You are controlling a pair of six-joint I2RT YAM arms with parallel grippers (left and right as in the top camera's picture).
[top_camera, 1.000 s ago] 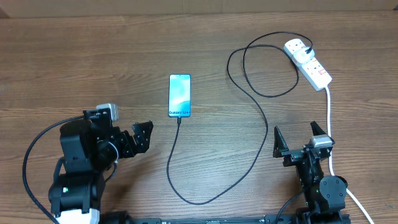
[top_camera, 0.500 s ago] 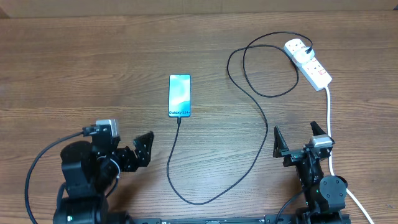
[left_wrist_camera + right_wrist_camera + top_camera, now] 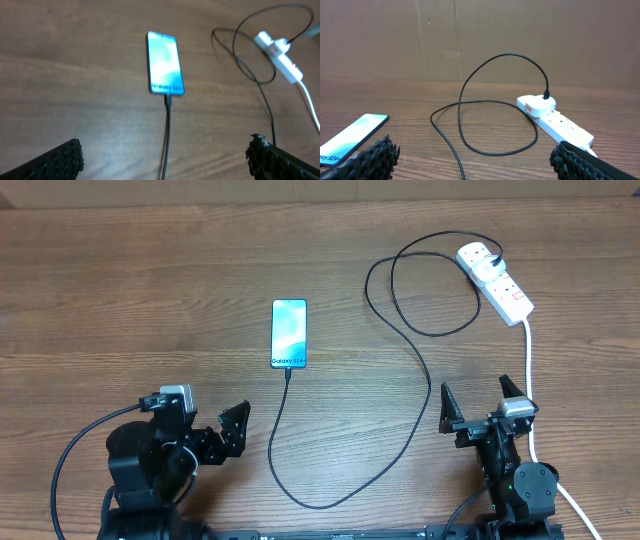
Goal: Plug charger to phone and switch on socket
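Note:
The phone (image 3: 289, 333) lies face up mid-table with its blue-teal screen lit. The charger (image 3: 415, 395), a thin black cable, meets the phone's bottom edge, loops toward the front and curls back to a white plug block on the socket (image 3: 497, 280) at the far right. My left gripper (image 3: 238, 432) hovers open near the front left, short of the phone (image 3: 165, 62), and the charger (image 3: 167, 135) runs clear of its fingers (image 3: 55, 162) untouched. My right gripper (image 3: 478, 402) stands open at the front right, facing the socket (image 3: 555, 117) and the charger's loop (image 3: 470, 100); the phone (image 3: 350, 137) is at its left.
The socket's thick white cord (image 3: 528, 370) runs down the right side past my right arm to the front edge. A brown cardboard wall (image 3: 480, 35) closes off the back of the wooden table (image 3: 130, 300).
My left arm has drawn back toward the front edge, away from the phone, its gripper staying open. The right arm, phone, cable and socket have not moved.

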